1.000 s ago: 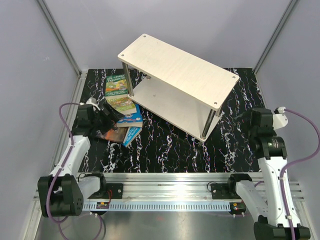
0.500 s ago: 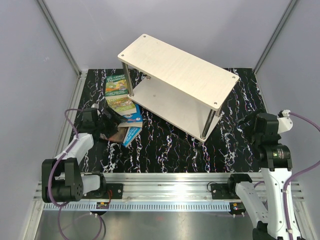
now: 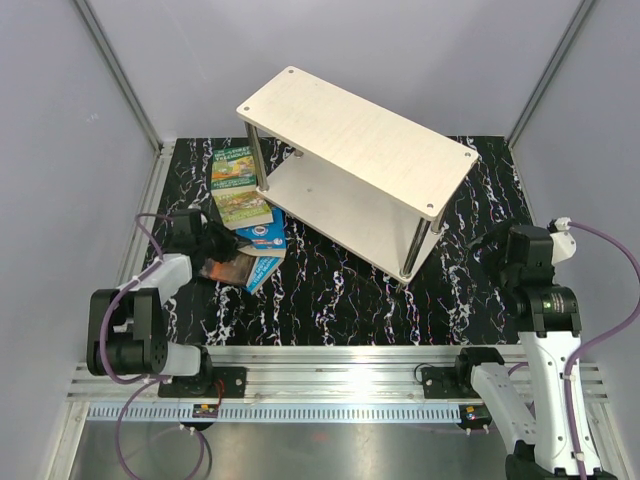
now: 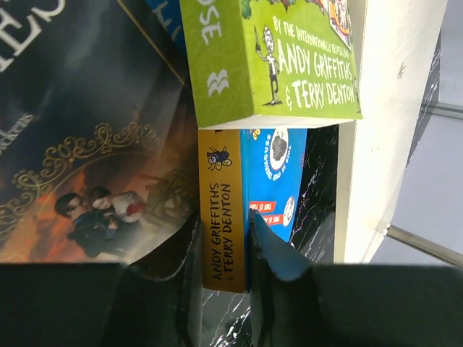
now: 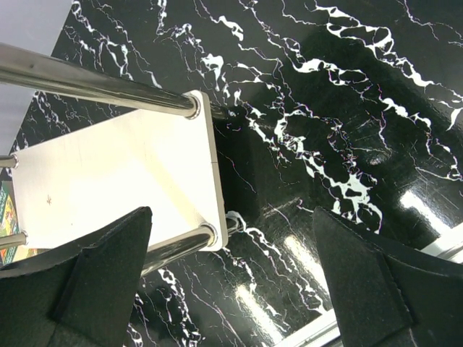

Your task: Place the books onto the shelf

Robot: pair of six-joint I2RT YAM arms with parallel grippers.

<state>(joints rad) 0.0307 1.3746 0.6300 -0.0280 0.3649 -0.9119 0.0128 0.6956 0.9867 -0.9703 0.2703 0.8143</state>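
The left gripper (image 4: 222, 249) is reaching up from the bottom edge of the frame, its two dark fingers pressing on either side of the yellow spine of the blue book (image 4: 273, 170). The green book (image 4: 268, 65) is lying over the blue book's upper end, and the brown book (image 4: 87, 144) is filling the left half. The shelf (image 4: 383, 108) is running down the right side, with a strip of black table (image 4: 320, 210) showing between it and the blue book.
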